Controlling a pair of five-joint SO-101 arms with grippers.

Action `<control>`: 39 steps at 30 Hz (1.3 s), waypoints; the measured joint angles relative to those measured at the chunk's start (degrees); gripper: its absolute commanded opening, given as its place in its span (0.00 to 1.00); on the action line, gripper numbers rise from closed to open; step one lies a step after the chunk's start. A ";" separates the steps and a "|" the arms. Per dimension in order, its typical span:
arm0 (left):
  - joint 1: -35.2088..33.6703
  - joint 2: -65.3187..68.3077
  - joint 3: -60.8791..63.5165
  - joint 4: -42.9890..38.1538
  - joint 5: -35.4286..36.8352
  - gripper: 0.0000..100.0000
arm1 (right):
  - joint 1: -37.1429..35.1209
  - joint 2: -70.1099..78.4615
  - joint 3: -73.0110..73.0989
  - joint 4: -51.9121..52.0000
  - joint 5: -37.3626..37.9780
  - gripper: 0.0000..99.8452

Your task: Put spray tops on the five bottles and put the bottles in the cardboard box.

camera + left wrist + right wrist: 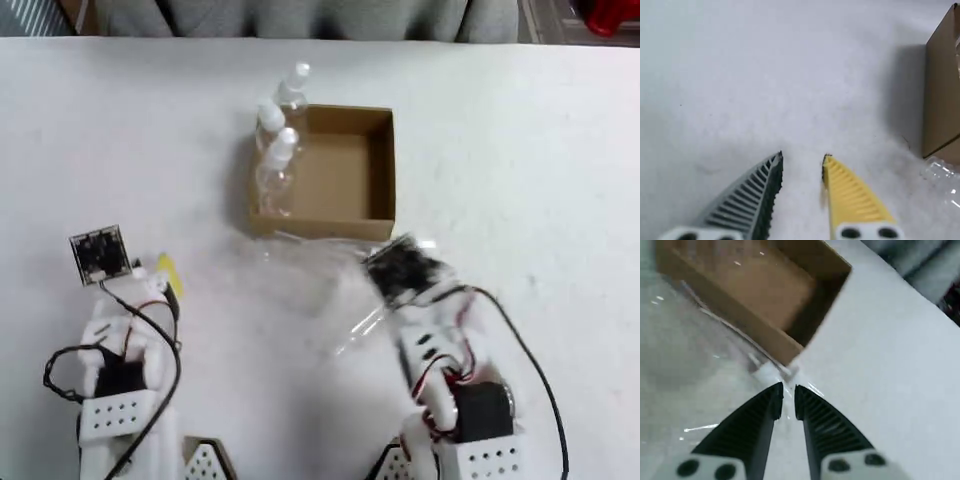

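The cardboard box [345, 170] stands open at the table's middle, and its corner [790, 305] lies just ahead of my right gripper. Three clear bottles with white spray tops [278, 130] stand in a row along the box's left wall; I cannot tell whether they are inside or outside it. My right gripper [786, 392] is slightly open over the clear plastic bag [320, 285] that lies in front of the box. My left gripper [802, 157], with one grey and one yellow finger, hangs open over bare table at the front left, holding nothing.
The plastic bag [700, 355] spreads over the table between the box and the right arm [440, 340]. An edge of the bag [945, 175] and a box corner [942, 90] lie near the left gripper. A grey seat back runs along the far edge.
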 measured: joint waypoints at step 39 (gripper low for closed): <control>-0.35 0.00 0.00 0.00 0.00 0.08 | -23.82 78.51 -32.88 -15.12 11.60 0.19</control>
